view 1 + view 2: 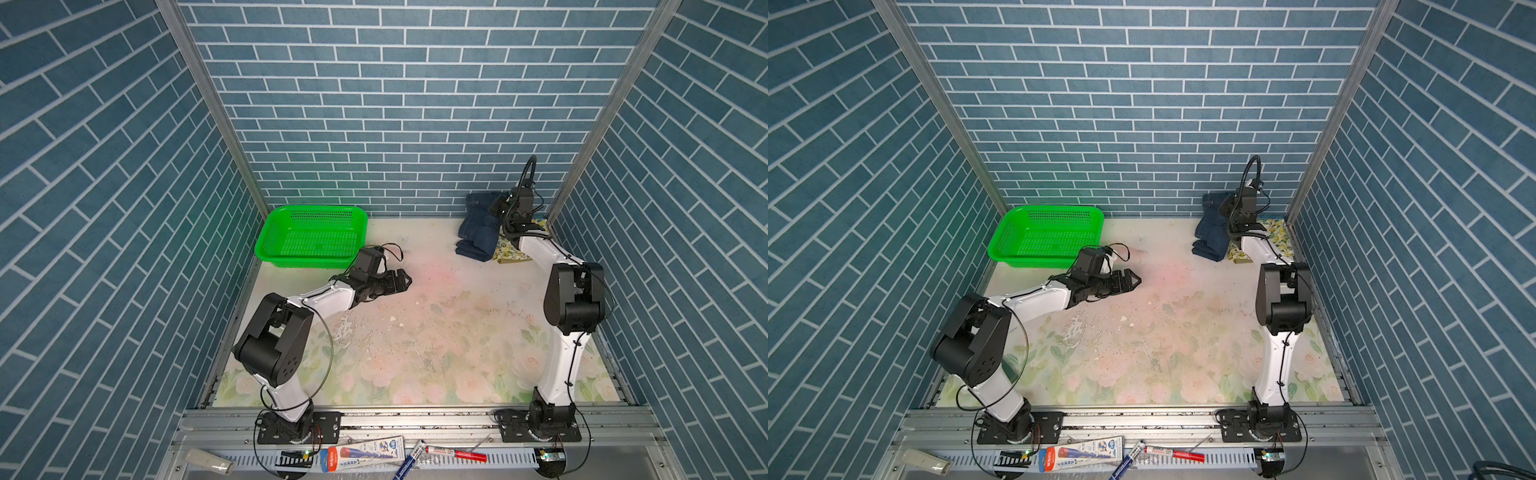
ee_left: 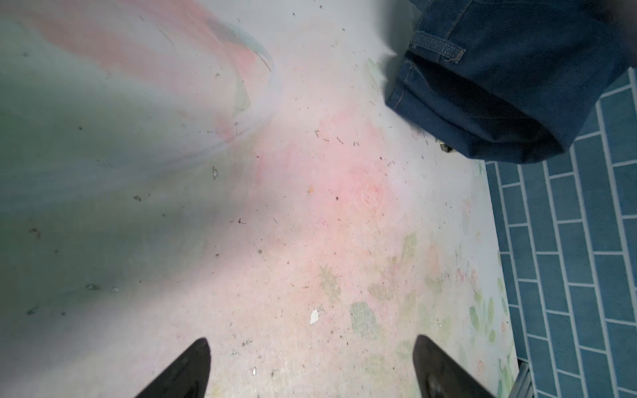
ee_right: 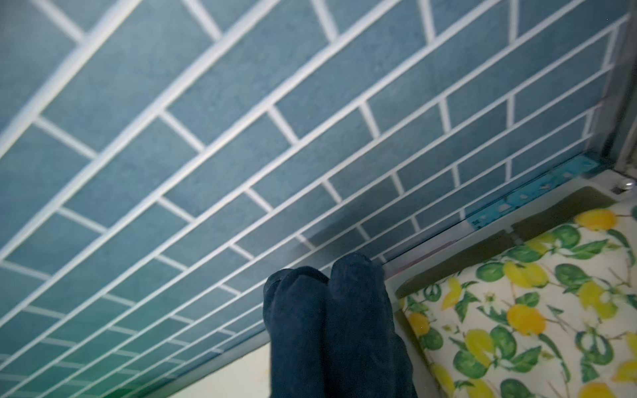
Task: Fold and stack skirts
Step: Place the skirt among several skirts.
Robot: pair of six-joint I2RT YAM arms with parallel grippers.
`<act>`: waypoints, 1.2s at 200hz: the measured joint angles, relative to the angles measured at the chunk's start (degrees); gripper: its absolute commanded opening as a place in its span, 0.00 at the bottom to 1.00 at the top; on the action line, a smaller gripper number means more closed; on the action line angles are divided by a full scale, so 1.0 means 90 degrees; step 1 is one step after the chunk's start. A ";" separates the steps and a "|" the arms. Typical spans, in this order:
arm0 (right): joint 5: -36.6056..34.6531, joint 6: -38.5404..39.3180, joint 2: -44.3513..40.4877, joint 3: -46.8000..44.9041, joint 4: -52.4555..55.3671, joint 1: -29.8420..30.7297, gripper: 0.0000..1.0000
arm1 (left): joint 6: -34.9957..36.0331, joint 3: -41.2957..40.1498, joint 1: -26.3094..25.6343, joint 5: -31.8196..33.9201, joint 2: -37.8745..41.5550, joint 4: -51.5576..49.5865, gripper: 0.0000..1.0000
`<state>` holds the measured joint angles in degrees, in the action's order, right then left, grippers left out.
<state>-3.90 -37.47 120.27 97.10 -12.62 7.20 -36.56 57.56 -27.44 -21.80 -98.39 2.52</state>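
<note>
Only olive skirt (image 3: 551,212) edges visible

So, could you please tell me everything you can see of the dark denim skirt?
The denim skirt is dark navy, stiff-looking cloth with pale contrast stitching and a belt loop, both clear in the left wrist view. It is folded into several layers and sits in the far right corner by the back wall. The right gripper pinches its upper part and holds it raised, while its lower end rests on the table, against the edge of the lemon-print skirt.
</note>
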 measured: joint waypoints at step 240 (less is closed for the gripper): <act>-0.1535 -0.2516 -0.0121 -0.2633 -0.1654 -0.1865 0.78 | -0.0007 0.0017 -0.0146 0.0085 0.0002 -0.0046 0.89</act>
<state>-17.72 -60.12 119.17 73.41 -27.51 -9.58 -36.62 57.71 -28.75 -21.04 -98.37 2.11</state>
